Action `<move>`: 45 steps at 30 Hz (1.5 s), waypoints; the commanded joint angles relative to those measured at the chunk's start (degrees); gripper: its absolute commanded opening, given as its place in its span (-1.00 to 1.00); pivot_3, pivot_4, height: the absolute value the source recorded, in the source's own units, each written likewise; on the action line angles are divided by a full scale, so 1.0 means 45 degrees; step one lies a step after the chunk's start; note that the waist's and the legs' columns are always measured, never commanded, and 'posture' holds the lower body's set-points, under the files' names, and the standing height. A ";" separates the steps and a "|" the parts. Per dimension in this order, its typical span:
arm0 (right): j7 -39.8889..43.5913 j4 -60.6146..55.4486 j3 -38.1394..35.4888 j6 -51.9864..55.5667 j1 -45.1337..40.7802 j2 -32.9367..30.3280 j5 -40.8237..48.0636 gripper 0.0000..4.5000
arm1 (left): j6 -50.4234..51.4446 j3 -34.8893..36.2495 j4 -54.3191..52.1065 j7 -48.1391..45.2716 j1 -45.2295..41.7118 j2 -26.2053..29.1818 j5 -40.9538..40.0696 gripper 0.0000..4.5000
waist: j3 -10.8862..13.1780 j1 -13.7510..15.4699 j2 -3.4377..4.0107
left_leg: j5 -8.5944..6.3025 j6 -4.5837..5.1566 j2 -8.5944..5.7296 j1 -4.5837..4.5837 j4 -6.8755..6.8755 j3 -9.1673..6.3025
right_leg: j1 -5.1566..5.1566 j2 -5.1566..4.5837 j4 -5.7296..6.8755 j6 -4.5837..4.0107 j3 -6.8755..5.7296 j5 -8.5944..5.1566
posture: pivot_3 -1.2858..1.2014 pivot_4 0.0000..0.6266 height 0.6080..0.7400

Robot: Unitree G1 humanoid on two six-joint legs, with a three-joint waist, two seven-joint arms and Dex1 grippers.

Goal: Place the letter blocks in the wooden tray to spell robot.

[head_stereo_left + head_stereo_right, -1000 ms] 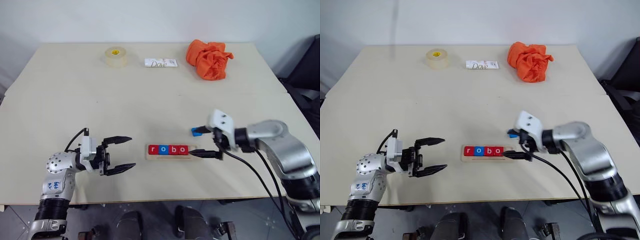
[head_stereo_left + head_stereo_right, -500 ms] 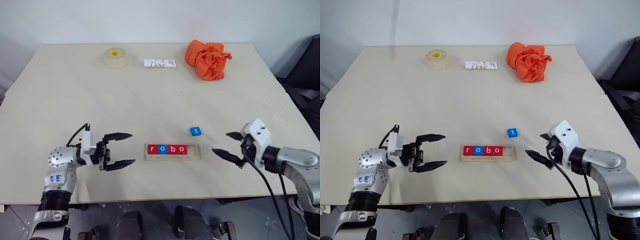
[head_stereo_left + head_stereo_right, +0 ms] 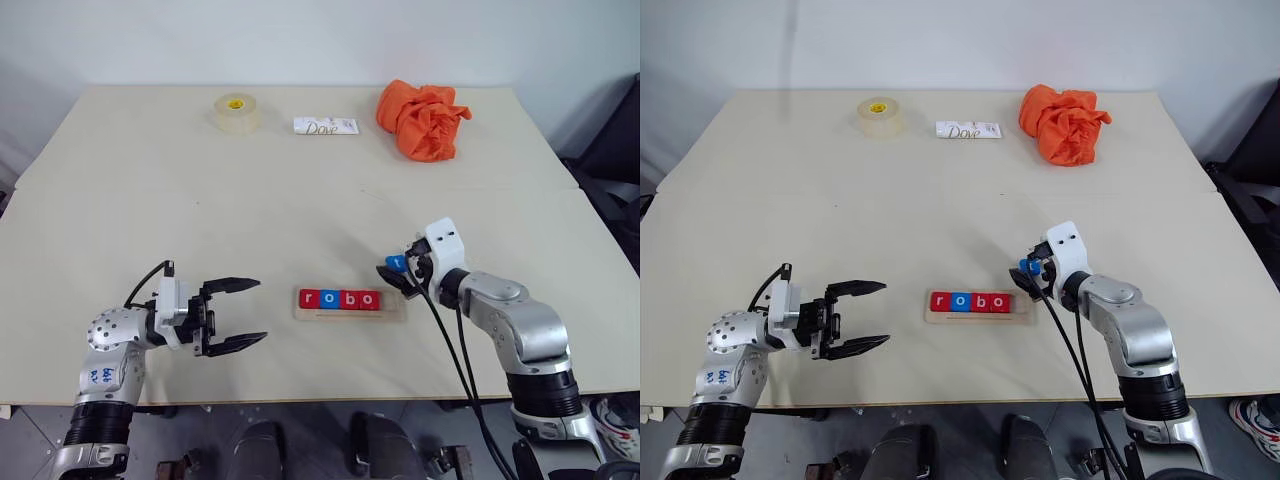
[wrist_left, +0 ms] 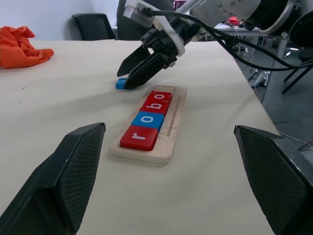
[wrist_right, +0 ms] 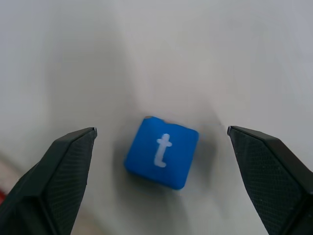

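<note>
The wooden tray [image 3: 392,304] lies near the table's front middle. Its groove holds letter blocks r [image 3: 310,298], o [image 3: 329,298], b [image 3: 349,299] and o [image 3: 368,299]; the right end slot is bare. A blue t block [image 5: 162,157] lies flat on the table just behind the tray's right end [image 3: 394,263]. My right gripper [image 5: 161,129] is open, angled down, with one finger on each side of the t block and not touching it. My left gripper [image 3: 260,310] is open and empty, level, pointing at the tray's left end from a short way off.
A tape roll [image 3: 233,110], a white Dove packet [image 3: 325,126] and a crumpled orange cloth [image 3: 422,118] sit along the far edge. Bare tabletop [image 3: 300,210] lies between them and the tray.
The right gripper left the tray's right end, swung out to the right, then came back and dipped over the blue t block. The left gripper has stayed put.
</note>
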 commanded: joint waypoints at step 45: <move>0.3469 -0.5086 -0.1639 0.0455 0.3391 -0.5525 0.1844 0.99 | -0.0317 -0.0444 0.1723 -0.1309 -0.1871 -0.0122 -0.0139 1.00 | -0.0005 -0.0288 -0.0007 | -0.0013 0.0019 -0.0009 0.0002 -0.0023 -0.0024 | 0.0018 0.0004 -0.0037 0.0006 -0.0003 0.0001 | 0.03 -0.52 1.00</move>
